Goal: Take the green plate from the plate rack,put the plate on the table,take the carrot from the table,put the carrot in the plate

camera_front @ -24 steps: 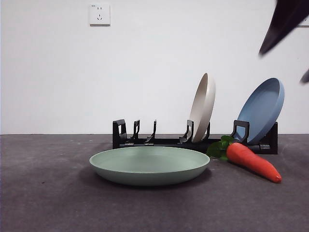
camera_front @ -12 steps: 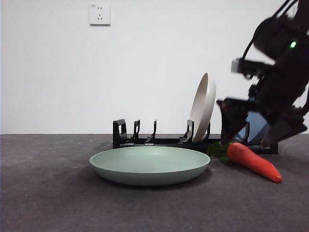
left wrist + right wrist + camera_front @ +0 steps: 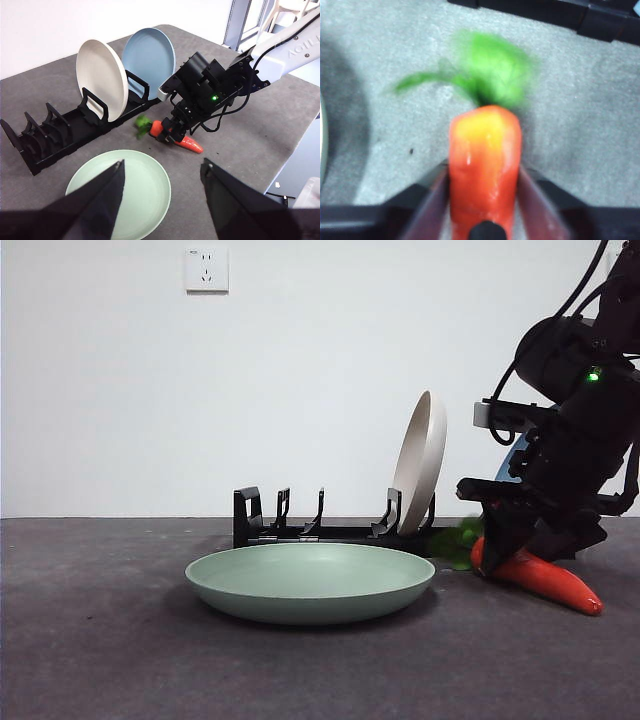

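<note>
The table carries everything, and the plate rack runs along its far side with a cream plate and a blue plate standing in its slots. The green plate already lies flat on the table in front of the rack; in the front view it sits at about nine o'clock from the carrot, near but not touching.

The carrot lies on the table with its leaves toward the rack and its tip pointing away at roughly four o'clock in the front view. It looks like a light, stiff plastic toy with a glossy, tapered skin, so it would likely slip toward its thin end under a squeeze. The thick part just behind the leaves seems the surest place to take hold.

The right gripper is down over exactly that part. Its jaws stand either side of the thick end, pressing or all but pressing its flanks, with the leaves at twelve o'clock beyond them. The carrot does not appear lifted.

The left gripper waits high over the green plate, its jaws about half open and holding nothing.
</note>
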